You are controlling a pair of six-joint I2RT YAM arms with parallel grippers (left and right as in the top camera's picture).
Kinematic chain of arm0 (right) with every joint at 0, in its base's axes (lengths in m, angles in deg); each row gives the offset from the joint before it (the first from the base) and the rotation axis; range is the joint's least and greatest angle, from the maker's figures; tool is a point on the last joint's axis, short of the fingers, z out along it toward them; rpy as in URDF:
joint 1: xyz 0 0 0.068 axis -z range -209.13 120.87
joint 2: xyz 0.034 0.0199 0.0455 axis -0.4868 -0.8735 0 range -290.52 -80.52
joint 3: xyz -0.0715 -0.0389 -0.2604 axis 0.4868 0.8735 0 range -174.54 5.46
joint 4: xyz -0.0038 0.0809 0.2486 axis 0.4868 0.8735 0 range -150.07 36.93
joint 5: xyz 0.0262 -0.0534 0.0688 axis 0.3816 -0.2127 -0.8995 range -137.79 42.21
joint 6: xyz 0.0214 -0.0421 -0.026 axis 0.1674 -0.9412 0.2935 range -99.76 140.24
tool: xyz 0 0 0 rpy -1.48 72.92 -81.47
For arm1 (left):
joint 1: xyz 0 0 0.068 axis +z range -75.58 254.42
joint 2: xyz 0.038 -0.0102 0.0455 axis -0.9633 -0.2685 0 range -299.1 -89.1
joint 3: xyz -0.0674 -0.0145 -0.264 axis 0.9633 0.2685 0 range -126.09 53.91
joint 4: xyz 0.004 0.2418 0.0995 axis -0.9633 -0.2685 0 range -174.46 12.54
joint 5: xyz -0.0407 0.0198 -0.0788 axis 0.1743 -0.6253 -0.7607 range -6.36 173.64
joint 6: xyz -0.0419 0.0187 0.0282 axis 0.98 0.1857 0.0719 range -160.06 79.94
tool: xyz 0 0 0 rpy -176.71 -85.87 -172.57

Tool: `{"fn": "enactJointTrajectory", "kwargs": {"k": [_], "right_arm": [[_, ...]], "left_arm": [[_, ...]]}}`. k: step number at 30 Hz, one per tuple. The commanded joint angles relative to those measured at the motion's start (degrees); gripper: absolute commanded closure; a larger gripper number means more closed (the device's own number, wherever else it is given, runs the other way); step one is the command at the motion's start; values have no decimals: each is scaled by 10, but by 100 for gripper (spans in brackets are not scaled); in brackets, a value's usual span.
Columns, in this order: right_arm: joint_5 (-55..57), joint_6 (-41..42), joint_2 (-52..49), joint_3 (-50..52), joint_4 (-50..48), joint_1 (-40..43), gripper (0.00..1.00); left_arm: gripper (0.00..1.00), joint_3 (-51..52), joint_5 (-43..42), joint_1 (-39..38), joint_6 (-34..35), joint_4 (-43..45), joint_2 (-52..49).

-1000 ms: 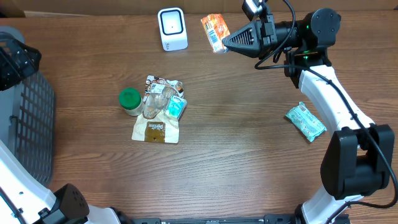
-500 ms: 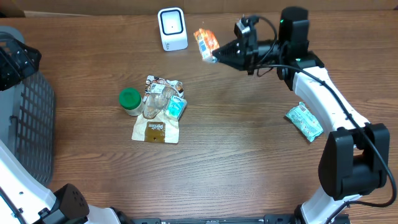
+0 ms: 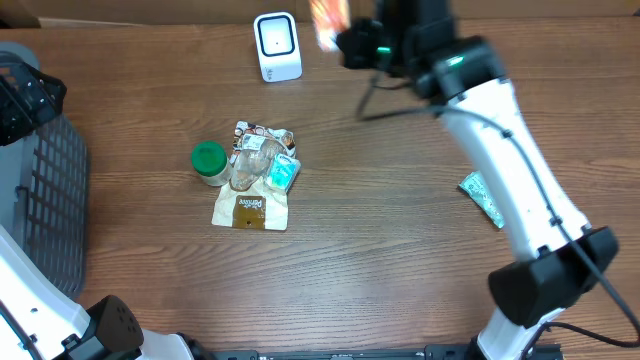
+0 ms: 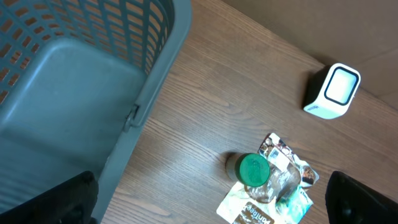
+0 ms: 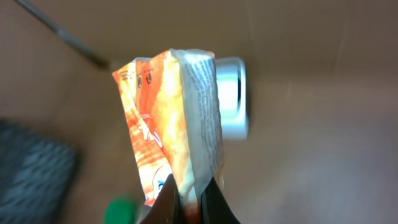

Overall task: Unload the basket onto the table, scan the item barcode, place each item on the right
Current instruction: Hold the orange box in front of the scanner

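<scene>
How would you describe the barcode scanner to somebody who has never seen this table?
Look at the far edge of the wooden table, straight beyond the pile of packets and the green-lidded jar. The scanner stands there: the only white, rounded box with a window on its face.

basket (image 3: 55, 200) far left | jar (image 3: 208, 160) left of pouches (image 3: 252, 205) | scanner (image 3: 277, 45) behind, snack pack (image 3: 328, 20) beside it | packet (image 3: 478, 195) right
</scene>
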Motion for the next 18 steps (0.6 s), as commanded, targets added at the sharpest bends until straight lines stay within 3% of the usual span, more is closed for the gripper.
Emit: {"fn": "enactJointTrajectory", "kwargs": {"k": [1,4,7,13,18], "right_arm": [[325,-153,-28,-11,-64,-88,96],[447,-262,-82,-11,-153,-127,96],[481,-365,-146,-11,-242,-134,96],[479,-480,-233,-11,-350,-122,96],[376,-579,-285,-11,-389,-104,96]], "left_arm": [[1,-9,-5,1,-13,1,5],[0,-9,-5,1,-13,1,5],[1,-9,-5,1,-13,1,5],[0,-9,-5,1,-13,1,5],[1,-9,-5,1,-13,1,5]]}}
